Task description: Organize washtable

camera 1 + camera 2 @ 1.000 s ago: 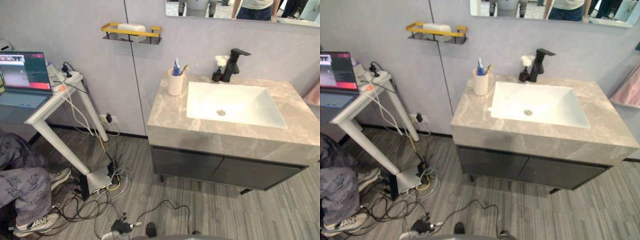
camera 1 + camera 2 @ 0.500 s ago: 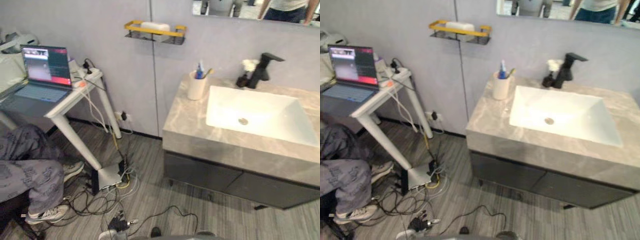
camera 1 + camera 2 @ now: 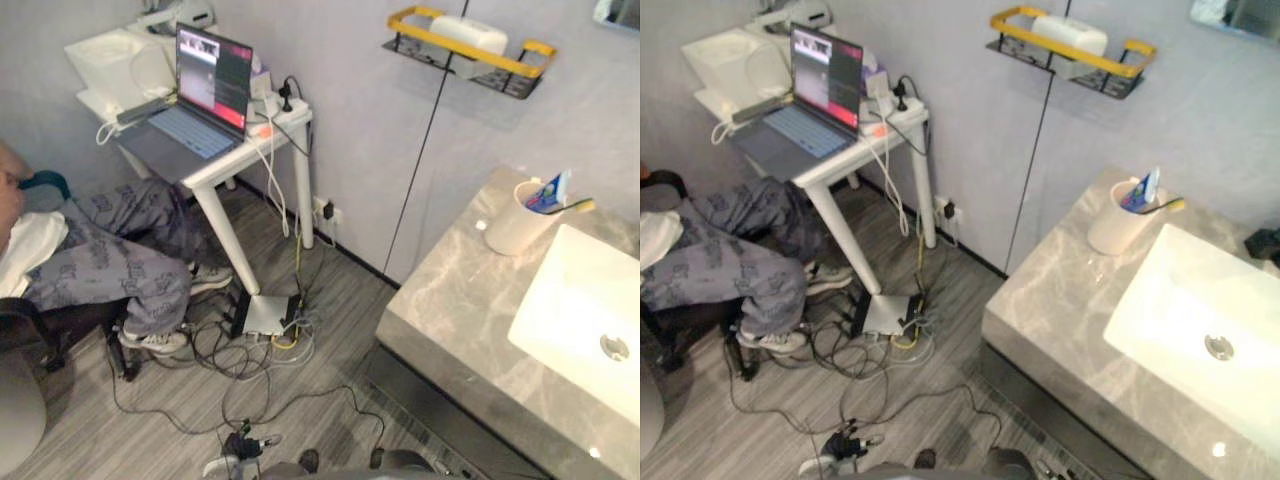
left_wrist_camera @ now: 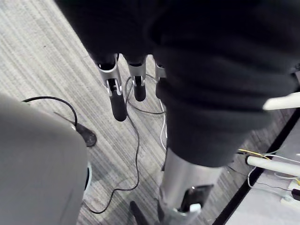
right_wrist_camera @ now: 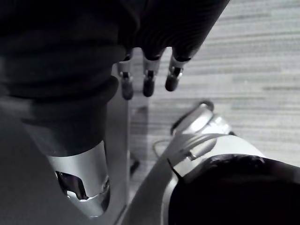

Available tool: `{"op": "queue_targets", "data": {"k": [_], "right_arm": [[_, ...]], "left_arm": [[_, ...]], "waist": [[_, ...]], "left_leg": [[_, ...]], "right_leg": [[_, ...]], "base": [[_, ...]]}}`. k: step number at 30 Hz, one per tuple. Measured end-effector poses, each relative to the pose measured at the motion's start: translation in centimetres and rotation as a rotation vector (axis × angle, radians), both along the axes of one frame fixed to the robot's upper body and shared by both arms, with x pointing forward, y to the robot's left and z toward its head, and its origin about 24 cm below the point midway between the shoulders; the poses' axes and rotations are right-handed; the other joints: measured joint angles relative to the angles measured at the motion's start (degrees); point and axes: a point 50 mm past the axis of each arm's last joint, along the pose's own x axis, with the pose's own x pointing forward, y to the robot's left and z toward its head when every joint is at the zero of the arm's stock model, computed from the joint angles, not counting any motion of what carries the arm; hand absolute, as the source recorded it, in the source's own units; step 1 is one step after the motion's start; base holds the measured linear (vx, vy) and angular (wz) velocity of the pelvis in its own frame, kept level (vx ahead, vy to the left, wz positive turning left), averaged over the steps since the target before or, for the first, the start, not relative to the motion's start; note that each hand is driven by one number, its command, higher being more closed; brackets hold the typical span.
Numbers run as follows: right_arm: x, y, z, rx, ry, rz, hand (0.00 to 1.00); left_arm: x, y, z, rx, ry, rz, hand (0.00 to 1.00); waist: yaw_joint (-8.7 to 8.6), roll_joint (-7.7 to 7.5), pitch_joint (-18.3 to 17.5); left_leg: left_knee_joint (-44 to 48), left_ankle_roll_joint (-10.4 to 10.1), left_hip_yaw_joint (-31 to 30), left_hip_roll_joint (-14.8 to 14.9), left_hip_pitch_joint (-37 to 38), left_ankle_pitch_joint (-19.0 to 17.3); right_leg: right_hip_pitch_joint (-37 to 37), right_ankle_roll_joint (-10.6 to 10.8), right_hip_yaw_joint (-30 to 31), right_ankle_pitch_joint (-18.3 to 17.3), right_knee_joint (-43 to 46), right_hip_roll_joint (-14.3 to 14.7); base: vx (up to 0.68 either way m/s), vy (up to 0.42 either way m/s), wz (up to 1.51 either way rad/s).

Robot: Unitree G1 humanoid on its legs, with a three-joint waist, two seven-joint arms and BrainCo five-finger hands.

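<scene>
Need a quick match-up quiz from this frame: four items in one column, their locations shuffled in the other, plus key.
Items:
1. laptop
2. cup with toothbrushes
3. white block
4. sink

Places:
A. set into the countertop
B. in the yellow-railed wall rack
C. on the white side table
D. standing on the countertop beside the sink

Pairs: 1-C, 2-D, 3-B, 4-A

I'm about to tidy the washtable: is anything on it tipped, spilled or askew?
Nothing stands out. The cup stands upright on the counter beside the sink, with a toothbrush in it; no spill shows.
</scene>
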Motion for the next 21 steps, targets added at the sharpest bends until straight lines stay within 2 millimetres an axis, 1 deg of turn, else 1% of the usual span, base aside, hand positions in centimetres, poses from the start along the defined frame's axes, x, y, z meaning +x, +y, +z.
{"op": "queue_targets", "data": {"k": [2, 4, 5, 6, 9, 10, 12, 13, 14, 15, 16, 17, 18, 19, 20, 21], "right_arm": [[0.1, 0.3, 0.0, 0.005, 0.002, 0.009, 0.00], [0.2, 0.5, -0.1, 0.009, 0.003, 0.029, 0.00], [0.0, 0.6, -0.2, 0.015, 0.021, 0.036, 0.00], [-0.1, 0.5, -0.2, 0.012, 0.025, 0.047, 0.00], [0.0, 0.5, -0.2, 0.002, 0.025, 0.079, 0.00], [0.0, 0.6, -0.1, -0.001, 0.021, 0.090, 0.00], [0.0, 0.6, -0.1, -0.005, 0.020, 0.110, 0.00], [0.0, 0.6, -0.1, -0.006, 0.021, 0.111, 0.00], [-0.1, 0.6, -0.1, -0.008, 0.020, 0.104, 0.00], [-0.1, 0.6, -0.1, -0.009, 0.019, 0.098, 0.00], [-0.2, 0.5, -0.1, -0.013, 0.020, 0.095, 0.00], [-0.2, 0.4, -0.1, -0.016, 0.024, 0.101, 0.00], [-0.2, 0.4, -0.1, -0.020, 0.025, 0.113, 0.00], [-0.2, 0.2, -0.1, -0.024, 0.023, 0.114, 0.00], [0.0, -0.1, 0.0, -0.032, 0.015, 0.107, 0.00], [0.6, -0.8, 0.1, -0.047, 0.000, 0.098, 0.00]], "left_arm": [[0.0, 0.3, 0.0, 0.008, -0.001, -0.002, 0.00], [0.1, 0.5, 0.1, 0.014, -0.003, -0.005, 0.00], [0.1, 0.6, 0.1, 0.016, -0.004, -0.004, 0.00], [0.1, 0.6, 0.1, 0.016, -0.005, -0.003, 0.00], [0.1, 0.6, 0.1, 0.015, -0.006, 0.007, 0.00], [0.1, 0.6, 0.1, 0.016, -0.006, 0.007, 0.00], [0.1, 0.7, 0.1, 0.015, -0.006, 0.013, 0.00], [0.2, 0.6, 0.1, 0.014, -0.008, 0.007, 0.00], [0.3, 0.7, 0.2, 0.016, -0.008, -0.001, 0.00], [0.4, 0.7, 0.2, 0.017, -0.010, 0.000, 0.00], [0.6, 0.7, 0.2, 0.018, -0.012, -0.003, 0.00], [0.8, 1.0, 0.3, 0.026, -0.016, -0.001, 0.00], [0.9, 1.0, 0.3, 0.030, -0.021, 0.004, 0.00], [0.8, 0.9, 0.3, 0.034, -0.016, 0.008, 0.00], [0.4, 0.7, 0.1, 0.027, -0.004, 0.011, 0.00], [0.2, 0.5, 0.1, 0.019, 0.000, 0.014, 0.00]], "waist": [[0.13, -0.27, 0.2], [0.46, -0.89, 0.1], [0.63, -1.08, 0.0], [0.61, -1.02, 0.1], [0.66, -1.05, 0.2], [0.62, -1.08, 0.3], [0.61, -0.60, 0.6], [0.50, -1.28, 0.5], [0.20, -0.48, 0.8], [0.14, -0.87, 1.0], [-0.02, -1.50, 1.1], [-0.13, -1.39, 1.1], [-0.37, -1.34, 1.0], [-0.80, -1.05, 0.9], [-1.22, -0.13, 0.9], [-1.28, 1.86, 0.8]], "left_leg": [[0.0, -1.2, -0.3, 1.8, 1.4, -0.8], [0.0, -1.5, -0.9, 2.7, 2.4, -0.9], [0.0, -1.8, -1.0, 2.7, 2.4, -0.8], [0.0, -1.9, -1.1, 2.7, 2.2, -0.7], [0.2, -2.1, -1.5, 2.1, 2.0, -0.5], [0.7, -2.0, -2.2, 1.4, 1.9, -0.3], [0.9, -2.4, -3.5, 0.3, 1.4, 0.8], [0.3, -2.8, -3.1, -0.1, 0.5, 1.8], [-0.5, -1.4, 2.8, 1.2, -1.1, 1.3], [-0.4, -1.4, 7.1, 1.9, -2.0, 1.3], [0.9, -0.9, 13.9, 3.3, -3.3, 1.4], [4.0, -0.8, 22.3, 4.6, -5.3, 1.4], [9.0, -0.5, 34.2, 6.6, -6.6, 1.2], [12.7, 0.5, 41.4, 8.0, -6.5, 0.5], [15.2, 1.0, 46.7, 9.9, -6.0, -0.7], [14.2, 2.7, 48.2, 9.8, -6.7, -3.0]], "right_leg": [[3.1, -0.5, -2.7, 0.3, -0.6, 1.6], [5.0, -0.5, -4.4, 0.3, -0.8, 2.3], [5.4, -0.5, -5.3, 0.3, -1.0, 2.3], [5.6, -0.5, -5.9, 0.3, -1.1, 2.3], [7.4, -0.9, -7.3, 0.5, -3.4, 1.9], [8.4, -1.0, -8.2, 0.6, -4.6, 1.5], [9.1, -1.2, -10.1, 0.5, -5.5, 0.7], [9.2, -1.4, -12.2, 0.5, -5.5, 0.0], [9.2, -1.7, -15.4, 0.5, -5.4, -0.8], [8.9, -1.7, -17.2, 0.5, -5.4, -1.3], [9.2, -1.8, -20.1, 0.3, -5.4, -2.5], [9.2, -1.7, -22.8, 0.1, -5.1, -4.0], [9.1, -1.4, -25.5, -0.1, -4.5, -6.2], [9.1, -0.9, -26.9, -0.3, -4.0, -7.7], [8.9, 0.2, -28.0, -0.8, -2.9, -8.1], [7.6, 1.9, -28.2, -2.1, -0.5, -7.8]], "base": [[0.10, -0.149, 0.60], [0.06, -0.111, 0.56], [0.04, -0.080, 0.55], [0.01, -0.040, 0.42], [-0.02, 0.017, 0.32], [-0.04, 0.044, 0.38], [-0.06, 0.048, 0.54], [-0.08, 0.064, 0.94], [-0.10, 0.065, 1.10], [-0.13, 0.058, 1.26], [-0.11, 0.053, 1.20], [-0.09, 0.115, 1.48], [0.00, 0.189, 1.32], [0.02, 0.215, 1.23], [0.05, 0.314, 1.12], [0.01, 0.276, 1.04]]}}
